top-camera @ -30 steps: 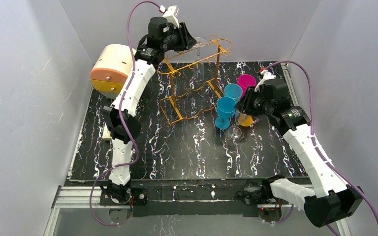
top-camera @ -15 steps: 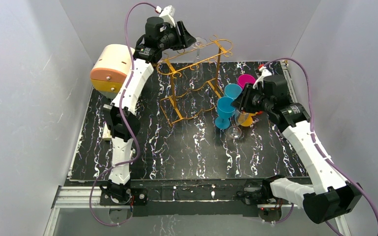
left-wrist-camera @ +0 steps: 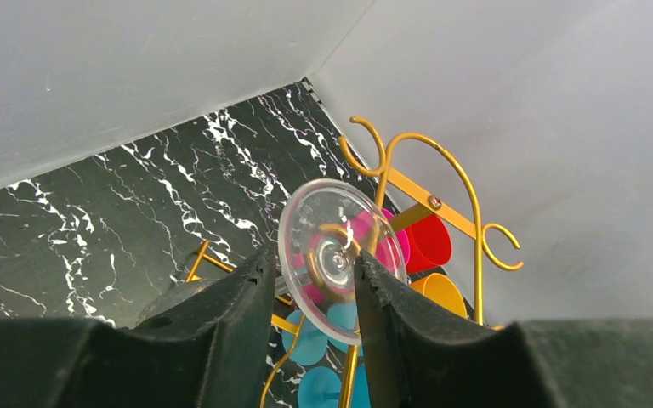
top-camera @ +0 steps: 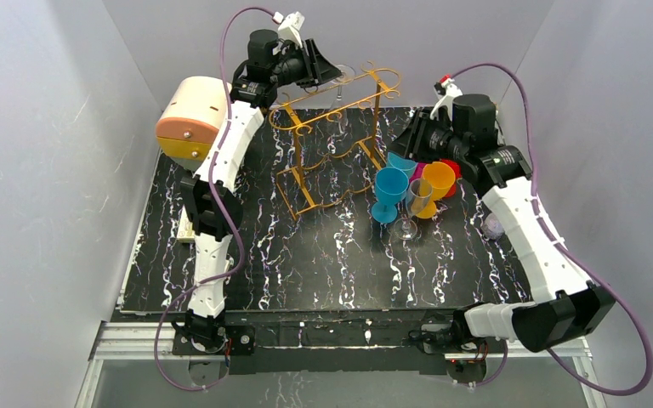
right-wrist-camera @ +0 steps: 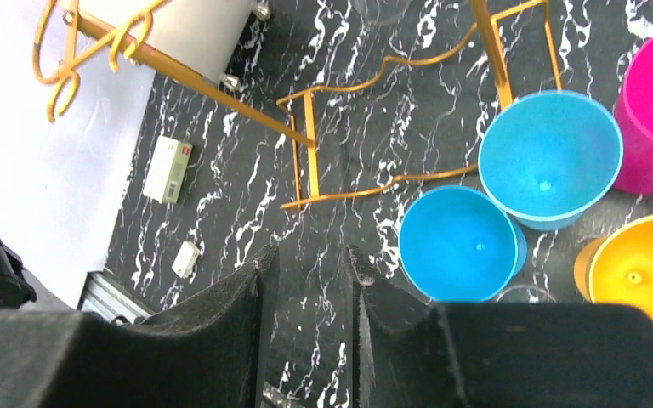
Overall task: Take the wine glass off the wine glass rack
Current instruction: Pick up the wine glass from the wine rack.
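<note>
Top view: the wine glass (top-camera: 345, 72) hangs foot-up at the far side of the wine glass rack (top-camera: 377, 119), beside the left gripper (top-camera: 330, 70).
Left wrist: jaws apart, clear foot just beyond the tips.
Right wrist: right gripper (right-wrist-camera: 306, 255) parted, empty, above the cups (right-wrist-camera: 459, 242).
Handling: likely light, slick and fragile; best pinched at the stem under the foot.

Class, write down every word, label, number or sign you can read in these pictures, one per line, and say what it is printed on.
No text in any view can be read.
small white box lying on the table: a red mark at one end, perhaps a label, too small to read.
</note>
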`<action>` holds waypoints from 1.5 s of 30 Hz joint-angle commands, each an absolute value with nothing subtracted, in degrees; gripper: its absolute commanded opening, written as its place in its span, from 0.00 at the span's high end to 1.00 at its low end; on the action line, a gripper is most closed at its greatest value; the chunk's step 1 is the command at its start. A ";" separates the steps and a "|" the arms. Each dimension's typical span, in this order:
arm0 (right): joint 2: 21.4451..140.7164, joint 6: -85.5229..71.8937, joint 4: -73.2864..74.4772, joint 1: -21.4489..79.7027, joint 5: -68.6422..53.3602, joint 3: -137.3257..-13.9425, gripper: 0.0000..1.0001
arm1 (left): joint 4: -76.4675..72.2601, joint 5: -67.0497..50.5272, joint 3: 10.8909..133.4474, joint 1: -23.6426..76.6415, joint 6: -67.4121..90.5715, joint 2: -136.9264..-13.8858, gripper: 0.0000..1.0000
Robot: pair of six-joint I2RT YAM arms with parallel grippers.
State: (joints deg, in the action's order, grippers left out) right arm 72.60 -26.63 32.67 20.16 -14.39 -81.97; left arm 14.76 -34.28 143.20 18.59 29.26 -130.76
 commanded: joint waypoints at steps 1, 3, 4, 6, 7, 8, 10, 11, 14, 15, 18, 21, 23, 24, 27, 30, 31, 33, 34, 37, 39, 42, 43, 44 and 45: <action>75.94 -27.21 29.56 20.19 -14.22 -87.85 0.59 | 13.04 -37.70 142.82 17.93 30.56 -130.99 0.70; 77.52 -28.18 29.69 20.17 -15.17 -89.71 0.60 | 11.53 -37.48 141.98 17.53 31.72 -130.61 0.78; 77.99 -28.80 29.66 20.21 -15.80 -90.07 0.60 | 10.98 -37.37 141.68 17.32 32.18 -130.44 0.81; 78.29 -29.70 29.01 20.13 -16.73 -89.92 0.60 | 10.30 -37.10 141.42 16.98 32.80 -130.27 0.87; 78.24 -29.97 28.58 20.15 -17.02 -89.73 0.60 | 10.12 -37.09 141.42 16.88 33.03 -130.22 0.88; 78.26 -30.15 28.27 20.20 -17.19 -89.58 0.60 | 10.10 -37.13 141.46 16.77 33.19 -130.18 0.89; 78.18 -30.10 28.21 20.19 -17.20 -89.60 0.60 | 10.34 -37.61 141.33 16.55 33.20 -130.21 0.89; 78.22 -30.02 28.21 20.17 -17.18 -89.71 0.60 | 10.53 -37.97 141.30 16.44 33.22 -130.24 0.89; 78.34 -30.01 28.13 20.13 -17.13 -89.89 0.60 | 10.98 -39.07 141.26 16.16 33.12 -130.58 0.87; 78.48 -30.12 28.17 20.15 -17.21 -90.11 0.60 | 10.99 -39.70 141.51 16.15 33.10 -130.79 0.87; 79.07 -30.53 28.27 20.14 -17.58 -90.40 0.60 | 10.86 -41.98 142.72 16.14 33.58 -131.87 0.85; 79.23 -30.84 28.29 20.16 -17.79 -90.46 0.60 | 9.53 -44.93 143.15 16.19 34.92 -132.55 0.84; 78.94 -30.85 27.93 20.14 -17.89 -90.08 0.59 | 5.12 -47.26 142.25 16.13 37.68 -132.66 0.85; 78.60 -31.00 27.41 20.13 -18.05 -89.53 0.59 | 2.79 -48.14 141.39 16.12 39.42 -132.61 0.87; 77.20 -30.94 25.84 20.16 -17.94 -87.76 0.58 | -0.52 -49.24 141.00 16.18 42.35 -133.16 0.91; 76.61 -30.33 25.89 20.14 -17.50 -87.65 0.58 | -0.50 -49.59 141.47 16.11 42.17 -133.51 0.80; 76.56 -30.06 26.11 20.14 -17.35 -87.71 0.57 | -0.36 -49.53 141.62 16.23 41.87 -133.51 0.79; 76.45 -29.68 26.35 20.13 -17.13 -87.80 0.57 | 1.76 -49.49 141.83 16.15 41.46 -133.66 0.78; 76.42 -29.63 26.39 20.16 -17.08 -87.88 0.57 | 2.36 -49.51 142.04 16.18 41.07 -133.68 0.77; 76.37 -29.62 26.21 20.17 -17.29 -87.93 0.57 | 5.20 -49.02 142.99 16.10 39.29 -134.02 0.76; 76.29 -29.75 26.02 20.18 -17.38 -87.98 0.57 | 6.00 -49.00 143.25 16.22 38.70 -134.19 0.76; 76.18 -29.79 25.99 20.15 -17.31 -87.98 0.57 | 5.80 -49.46 144.19 16.17 38.97 -134.78 0.77; 76.11 -29.79 26.01 20.13 -17.28 -88.06 0.57 | 5.82 -49.70 144.56 16.19 39.03 -135.10 0.78; 76.10 -29.79 25.91 20.14 -17.22 -88.07 0.57 | 5.80 -49.92 144.73 16.19 39.05 -135.18 0.79; 76.10 -29.79 25.91 20.13 -17.17 -88.09 0.57 | 5.81 -50.06 144.71 16.17 39.04 -135.25 0.84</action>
State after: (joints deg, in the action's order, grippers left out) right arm 78.24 -30.13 28.49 20.16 -17.06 -87.53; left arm 3.68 -47.42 142.54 16.19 39.86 -133.88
